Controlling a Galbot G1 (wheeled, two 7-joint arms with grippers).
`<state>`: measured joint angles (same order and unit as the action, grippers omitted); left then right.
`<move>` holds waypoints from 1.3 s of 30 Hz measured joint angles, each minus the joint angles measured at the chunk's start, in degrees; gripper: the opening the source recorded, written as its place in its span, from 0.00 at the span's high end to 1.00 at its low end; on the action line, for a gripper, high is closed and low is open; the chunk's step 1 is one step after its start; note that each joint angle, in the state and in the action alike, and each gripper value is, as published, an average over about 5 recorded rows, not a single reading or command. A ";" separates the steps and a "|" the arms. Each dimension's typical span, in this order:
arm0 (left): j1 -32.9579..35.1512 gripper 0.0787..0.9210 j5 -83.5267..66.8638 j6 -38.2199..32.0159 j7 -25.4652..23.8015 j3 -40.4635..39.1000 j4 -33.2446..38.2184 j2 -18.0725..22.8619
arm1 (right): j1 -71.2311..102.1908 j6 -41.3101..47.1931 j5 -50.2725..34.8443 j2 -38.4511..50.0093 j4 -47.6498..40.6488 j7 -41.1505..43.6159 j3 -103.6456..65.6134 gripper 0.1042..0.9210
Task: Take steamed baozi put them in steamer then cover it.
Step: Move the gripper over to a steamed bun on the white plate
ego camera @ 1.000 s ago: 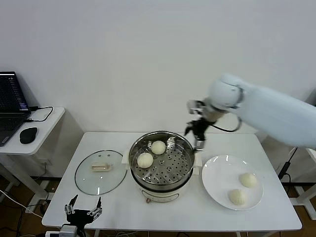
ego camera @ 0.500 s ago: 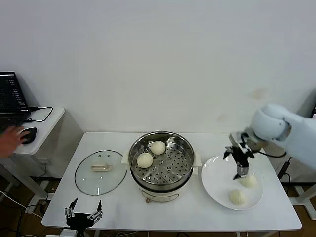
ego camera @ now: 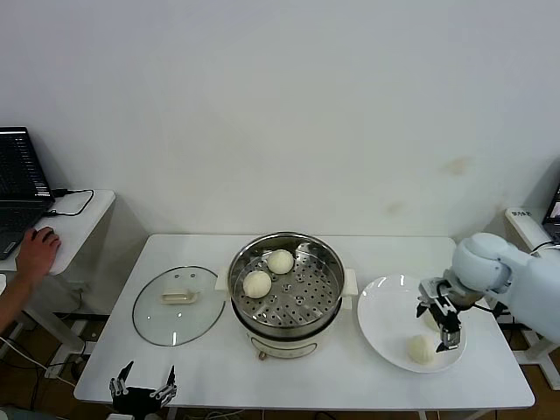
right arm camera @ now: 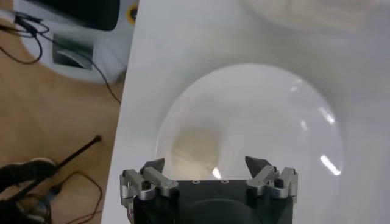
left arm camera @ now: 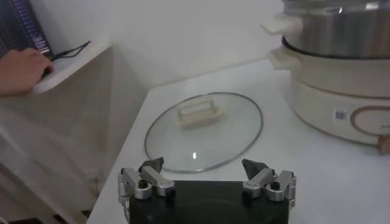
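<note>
Swinging right from the shiny round steel steamer (ego camera: pixel 285 282), my right pincer (ego camera: pixel 442 322) now hangs wide over the flat white plate's (ego camera: pixel 385 302) cream-white baozi (ego camera: pixel 422 349), ready to grasp; left pincer (ego camera: pixel 140 390) idles, wide, near surface edge.

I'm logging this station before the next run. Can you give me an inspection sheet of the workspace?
Surface: white table, no spills seen.
Job's things: steamer open, two baozi inside; two baozi on white plate; glass cover flat on the table beside the steamer.
Clutter: nothing seen.
Grippers: right gripper open over the plate, empty; left gripper open, idle at the near table edge.
Cables: cord on side desk.
Surroundings: laptop; person's hand on the desk.
</note>
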<state>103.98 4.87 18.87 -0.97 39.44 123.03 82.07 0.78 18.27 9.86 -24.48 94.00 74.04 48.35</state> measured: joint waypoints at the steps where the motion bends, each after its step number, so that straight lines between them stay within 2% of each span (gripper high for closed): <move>1: -0.06 0.12 0.01 0.00 -0.01 0.04 -0.11 0.03 | 0.62 -0.10 0.35 -0.12 -0.33 -0.09 -0.36 0.12; 19: -0.16 0.12 0.32 -0.05 0.07 0.41 -2.01 -0.34 | 8.14 0.01 2.66 -3.46 -5.87 -1.87 -5.17 0.12; 39: -1.34 0.12 0.27 -0.04 0.18 0.34 -3.35 -0.38 | 11.14 0.71 3.40 -5.26 -7.66 -3.20 -7.12 0.12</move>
<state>102.64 5.14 18.83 -0.79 39.79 119.68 81.70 11.92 18.98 13.27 -29.73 86.33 70.85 41.23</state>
